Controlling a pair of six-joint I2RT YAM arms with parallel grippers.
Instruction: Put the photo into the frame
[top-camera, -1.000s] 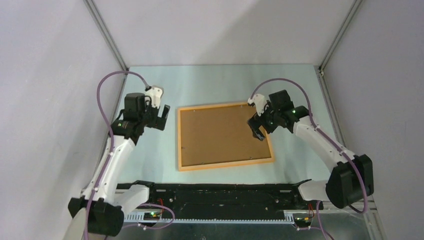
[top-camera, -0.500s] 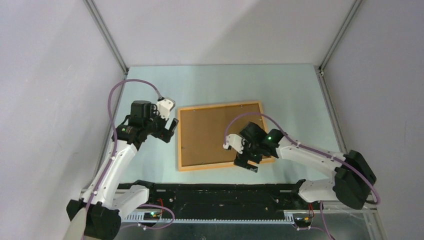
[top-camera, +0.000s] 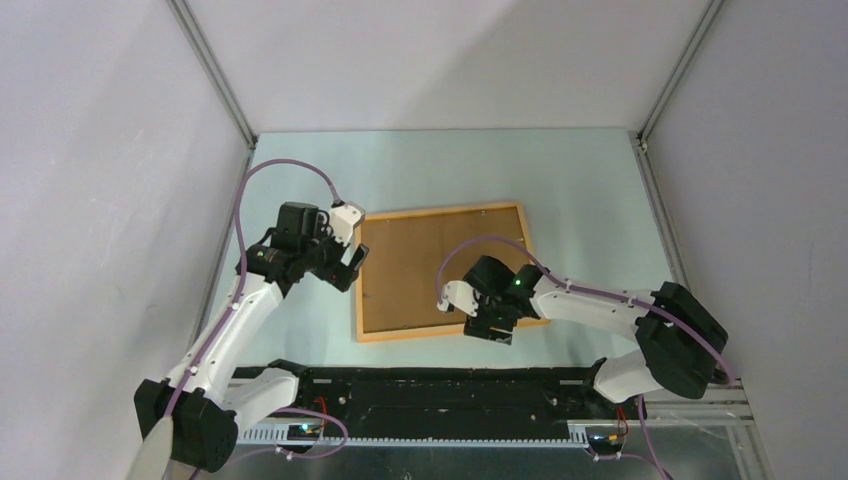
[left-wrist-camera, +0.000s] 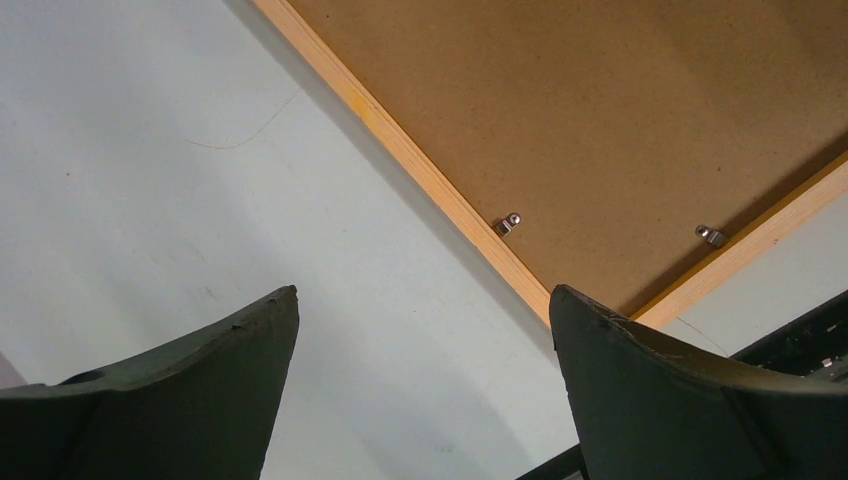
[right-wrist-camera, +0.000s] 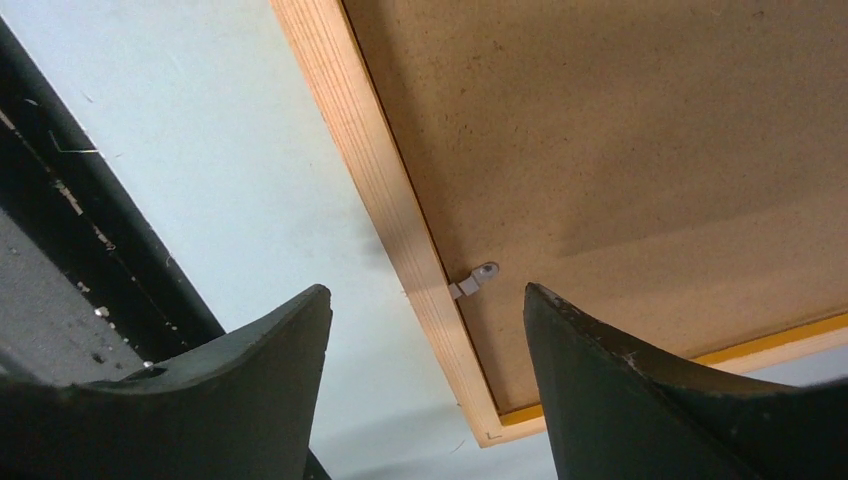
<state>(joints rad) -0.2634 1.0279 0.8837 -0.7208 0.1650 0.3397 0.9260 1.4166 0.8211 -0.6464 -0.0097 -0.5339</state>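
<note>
Nearest the arm bases, a black rail (top-camera: 440, 385) is seen running along the table's near edge. Just beyond it, the right claw (top-camera: 489, 330) is held low over the near side of the frame (top-camera: 410, 333). In the wrist view its fingers (right-wrist-camera: 425, 295) are parted at moderate width with nothing gripped, and one stands on either side of the wooden edge (right-wrist-camera: 380, 200) and a small metal tab (right-wrist-camera: 475, 280). Whether the tips touch the wood cannot be told. The frame lies flat and face down on the pale table (top-camera: 450, 165), and its opening is filled by a brown backing board (top-camera: 440, 255). The photo cannot be made out in any view. Part of the near edge and the near right corner are hidden from above by the right wrist and forearm. Farther back, the left claw (top-camera: 350, 265) is placed just beside the frame's left edge, with its fingers (left-wrist-camera: 425, 295) spread wide and empty over bare table. Two more tabs (left-wrist-camera: 508, 224) are shown near the frame's near left corner. The far half of the table is bounded by white walls (top-camera: 450, 60) and a slanted metal post (top-camera: 215, 75).
</note>
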